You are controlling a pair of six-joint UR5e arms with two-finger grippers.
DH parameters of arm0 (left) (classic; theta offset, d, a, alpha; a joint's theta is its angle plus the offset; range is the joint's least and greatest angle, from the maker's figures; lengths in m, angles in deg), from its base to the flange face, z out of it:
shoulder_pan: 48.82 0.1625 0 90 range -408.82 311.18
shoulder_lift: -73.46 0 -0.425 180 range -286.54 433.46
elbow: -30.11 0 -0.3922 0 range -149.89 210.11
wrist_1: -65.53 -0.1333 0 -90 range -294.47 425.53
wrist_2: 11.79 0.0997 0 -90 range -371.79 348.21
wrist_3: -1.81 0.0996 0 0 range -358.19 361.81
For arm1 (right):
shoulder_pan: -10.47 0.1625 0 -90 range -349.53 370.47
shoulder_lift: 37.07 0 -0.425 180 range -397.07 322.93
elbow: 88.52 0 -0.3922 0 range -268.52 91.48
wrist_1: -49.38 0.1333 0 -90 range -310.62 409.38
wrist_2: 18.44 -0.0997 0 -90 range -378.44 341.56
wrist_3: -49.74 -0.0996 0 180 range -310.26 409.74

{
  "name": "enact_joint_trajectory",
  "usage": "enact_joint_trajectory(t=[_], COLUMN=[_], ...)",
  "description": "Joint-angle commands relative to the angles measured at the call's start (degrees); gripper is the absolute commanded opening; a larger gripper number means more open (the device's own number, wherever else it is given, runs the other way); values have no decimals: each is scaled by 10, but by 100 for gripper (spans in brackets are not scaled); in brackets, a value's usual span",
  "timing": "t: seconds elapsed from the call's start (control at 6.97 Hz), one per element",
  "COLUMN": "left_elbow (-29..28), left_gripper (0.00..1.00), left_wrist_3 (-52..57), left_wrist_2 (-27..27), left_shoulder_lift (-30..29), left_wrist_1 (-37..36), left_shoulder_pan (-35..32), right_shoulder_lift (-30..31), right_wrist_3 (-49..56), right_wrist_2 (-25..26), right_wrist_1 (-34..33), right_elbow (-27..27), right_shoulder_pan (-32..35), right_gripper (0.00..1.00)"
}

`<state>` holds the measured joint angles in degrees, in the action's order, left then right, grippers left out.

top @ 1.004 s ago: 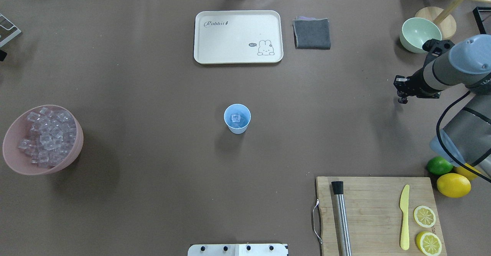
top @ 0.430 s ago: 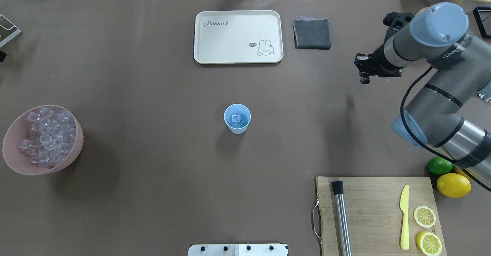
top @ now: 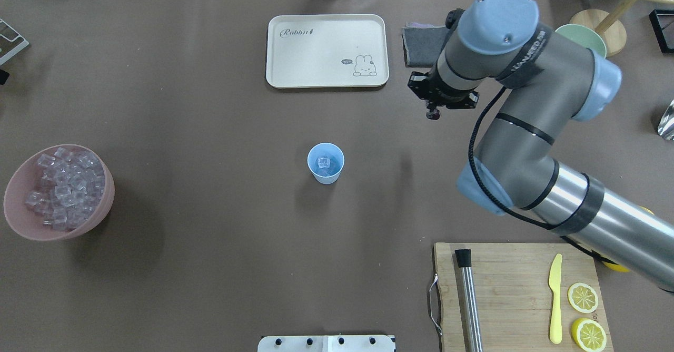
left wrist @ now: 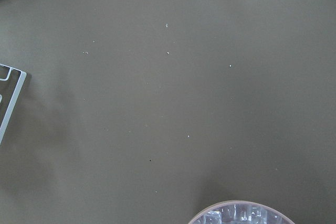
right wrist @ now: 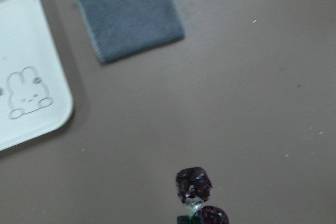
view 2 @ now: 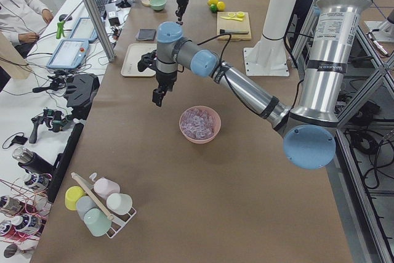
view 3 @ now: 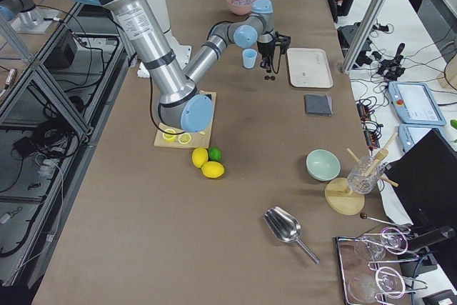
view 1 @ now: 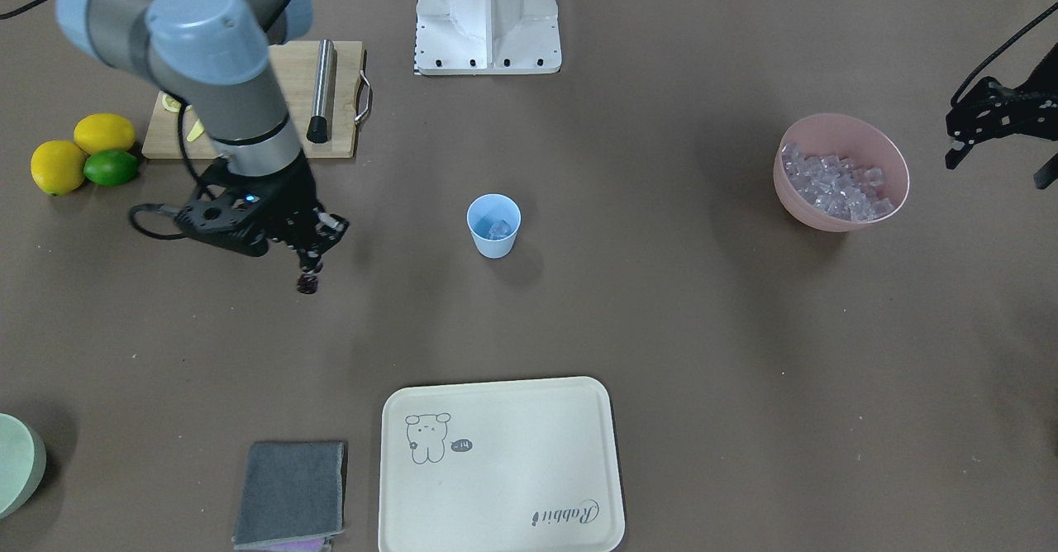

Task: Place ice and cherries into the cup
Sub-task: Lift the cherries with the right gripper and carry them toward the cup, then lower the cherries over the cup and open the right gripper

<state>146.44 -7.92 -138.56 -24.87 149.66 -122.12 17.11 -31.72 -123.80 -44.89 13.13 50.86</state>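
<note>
right gripper (top: 434,107): pinched closed on the cherries (top: 433,114), fruit dangling beneath, well apart from the cup (top: 325,163), which stands mid-table with ice (top: 323,161) inside. handling note: carry slowly, centre fruit over rim, lower before release. left gripper (view 2: 158,98): wide open.

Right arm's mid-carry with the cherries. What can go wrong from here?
1. The cherries dangle below the right end effector, seemingly held by the stems only; a swing or slip could drop them on the table short of the cup.
2. The cup is small and already holds ice; an off-centre release may hit the rim or bounce out.
</note>
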Motion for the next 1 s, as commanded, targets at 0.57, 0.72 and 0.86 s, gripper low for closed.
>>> enact_joint_trajectory(t=[0.57, 0.72, 0.86], left_elbow=[7, 6, 6], left_gripper=[99, 99, 99], left_wrist_3=[1, 1, 1], left_wrist_2=[-1, -1, 0], left_shoulder_lift=[-1, 0, 0], left_wrist_1=[3, 6, 6], left_shoulder_pan=[-5, -5, -5], right_shoulder_lift=[-131, -136, -135], right_wrist_3=[-80, -80, -80], right_wrist_2=[82, 82, 82], right_wrist_1=[-6, -6, 0], right_elbow=[-78, -83, -84], right_shoulder_pan=[-135, -138, -138], right_gripper=[0, 0, 62])
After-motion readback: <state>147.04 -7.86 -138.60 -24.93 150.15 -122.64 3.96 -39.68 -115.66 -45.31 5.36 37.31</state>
